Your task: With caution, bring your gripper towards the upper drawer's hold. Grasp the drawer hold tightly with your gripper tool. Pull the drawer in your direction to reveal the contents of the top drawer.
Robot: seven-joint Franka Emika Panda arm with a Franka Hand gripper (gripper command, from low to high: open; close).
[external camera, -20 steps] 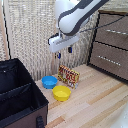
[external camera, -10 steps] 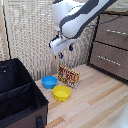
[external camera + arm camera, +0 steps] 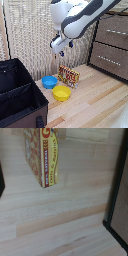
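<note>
My gripper point(image 3: 63, 49) hangs from the white arm in the upper middle of the exterior view, above the floor and the bowls. Its two dark fingers look spread, with nothing between them. The brown dresser stands at the exterior view's right. The top drawer point(image 3: 111, 26) is the upper of the two fronts that show, and it looks closed. Its drawer hold point(image 3: 117, 32) is a thin silver bar, well off to the right of the gripper and untouched. The wrist view shows part of a drawer front but no fingers.
A lower drawer point(image 3: 109, 65) carries its own silver bar. On the wood floor lie a blue bowl point(image 3: 49, 81), a yellow bowl point(image 3: 61, 92) and a yellow-red snack box point(image 3: 68, 76) point(image 3: 45, 155). A black fabric box point(image 3: 20, 95) fills the lower left. A dark edge point(image 3: 117, 203) runs down the wrist view.
The gripper has risen a little and stayed in about the same spot in the exterior view. The drawers, bowls and boxes have not moved.
</note>
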